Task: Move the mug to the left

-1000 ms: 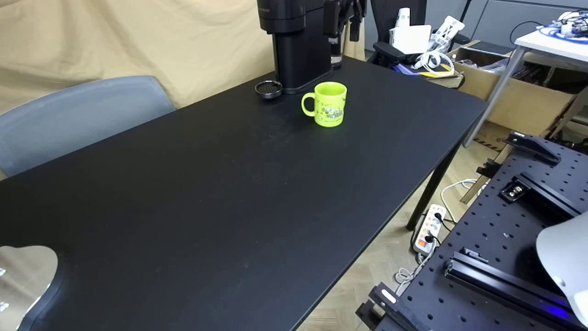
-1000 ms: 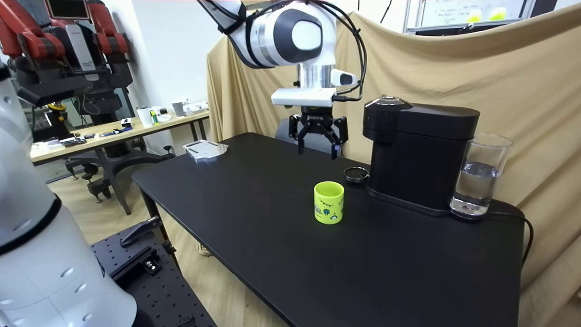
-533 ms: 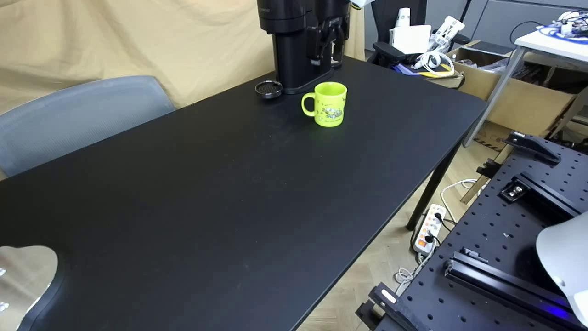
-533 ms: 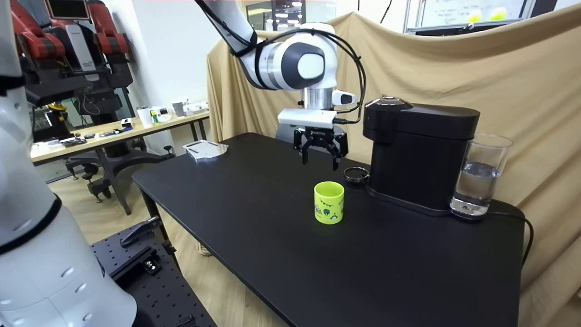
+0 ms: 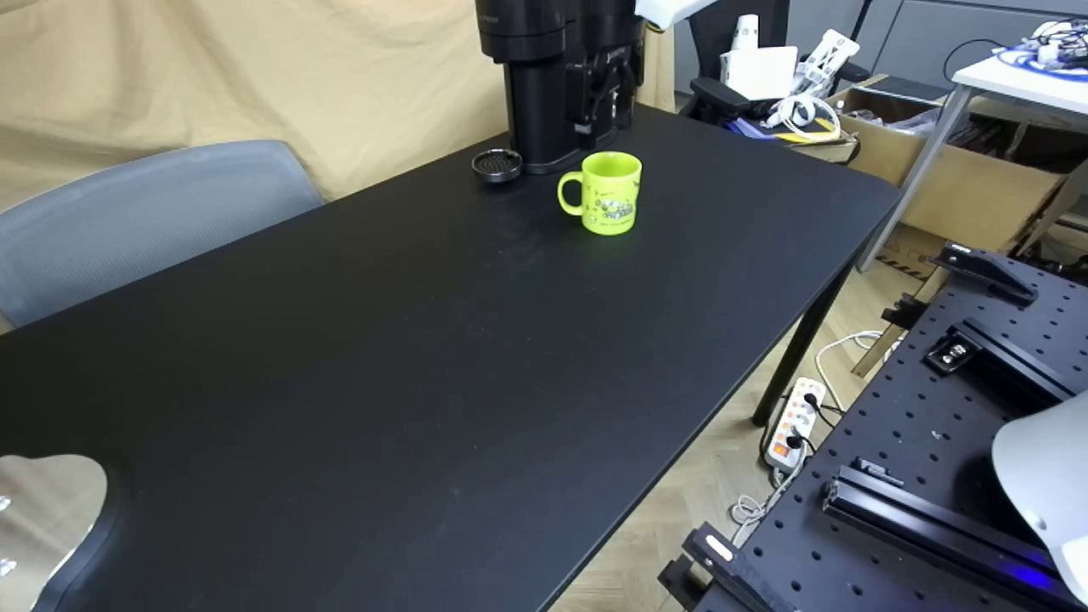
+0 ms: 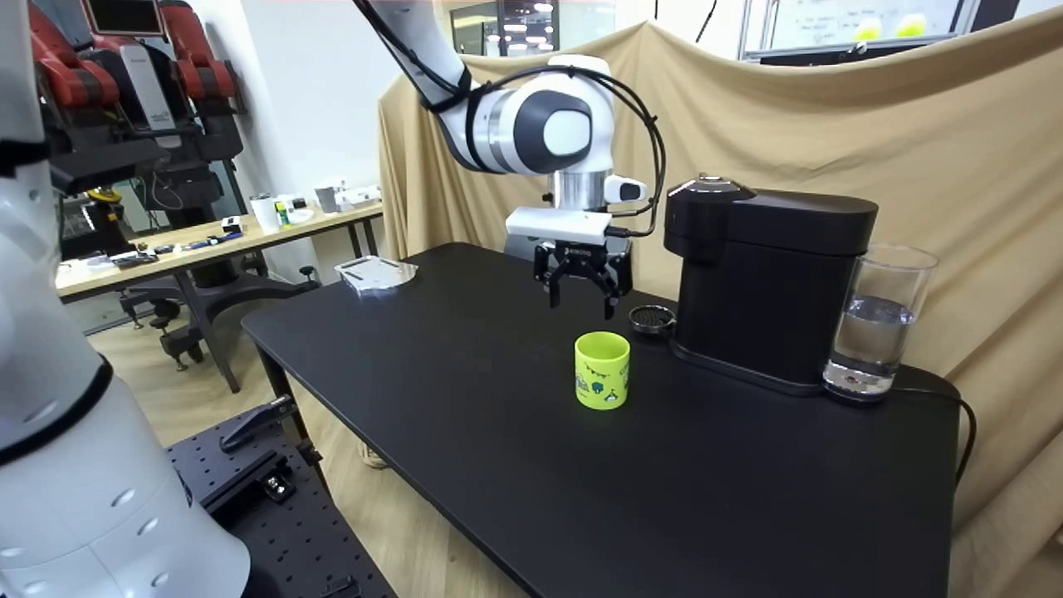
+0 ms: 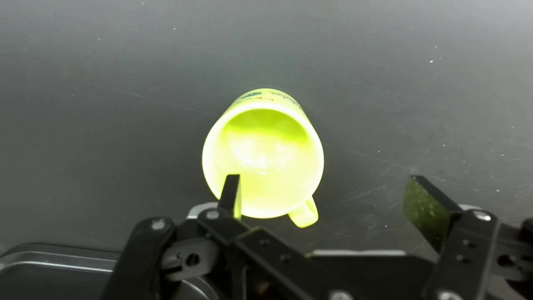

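The lime-green mug [image 5: 610, 194] stands upright on the black table, and it also shows in an exterior view [image 6: 602, 371] with printed figures on its side. Its loop handle points left in an exterior view [image 5: 569, 194]. My gripper [image 6: 582, 306] is open and empty, above the table and higher than the mug's rim. In the wrist view the gripper [image 7: 325, 183] looks down on the mug [image 7: 266, 158]. There one fingertip overlaps the mug's lower left rim, and the other is well to the right of the mug. The fingers do not appear to touch it.
A black coffee machine [image 6: 764, 291] stands behind the mug, with a small round drip tray [image 6: 652, 319] at its front. A glass water tank [image 6: 880, 332] is at its back. A shiny metal plate [image 6: 375, 274] lies at the table's far end. A chair [image 5: 153, 221] stands beside the table.
Over the last second my gripper has come down towards the table, then shifted slightly left in an exterior view. It has stayed open. The mug has not moved.
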You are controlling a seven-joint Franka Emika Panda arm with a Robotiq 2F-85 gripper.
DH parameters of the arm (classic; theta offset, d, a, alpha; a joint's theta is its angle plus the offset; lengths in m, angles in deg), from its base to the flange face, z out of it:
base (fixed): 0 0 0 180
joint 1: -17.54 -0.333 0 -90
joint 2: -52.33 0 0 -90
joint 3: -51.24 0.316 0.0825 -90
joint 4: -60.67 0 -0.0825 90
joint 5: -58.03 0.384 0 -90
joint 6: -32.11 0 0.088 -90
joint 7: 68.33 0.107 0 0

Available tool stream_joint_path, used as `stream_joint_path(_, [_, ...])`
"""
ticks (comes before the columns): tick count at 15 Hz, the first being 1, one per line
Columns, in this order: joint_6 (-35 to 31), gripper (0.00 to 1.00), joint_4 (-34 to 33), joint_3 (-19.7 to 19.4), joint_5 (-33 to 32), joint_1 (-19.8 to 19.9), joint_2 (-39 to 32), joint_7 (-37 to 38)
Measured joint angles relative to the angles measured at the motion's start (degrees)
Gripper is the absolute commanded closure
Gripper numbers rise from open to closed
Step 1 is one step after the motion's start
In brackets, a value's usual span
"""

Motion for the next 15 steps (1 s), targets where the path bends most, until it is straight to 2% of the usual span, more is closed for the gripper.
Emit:
stream_joint_path(5, [-1.2, 0.00, 0.0, 0.2, -0.1, 0.0, -4.1, -0.1])
stream_joint_path(6, [-1.3, 0.25, -0.1, 0.2, -0.1, 0.0, -4.9, -0.1])
stream_joint_path(7, [-1.7, 0.26, -0.1, 0.2, -0.1, 0.0, -5.6, -0.1])
stream_joint_path(15, [-5.6, 0.81, -1.5, 0.1, -2.4, 0.2, -9.7, 0.0])
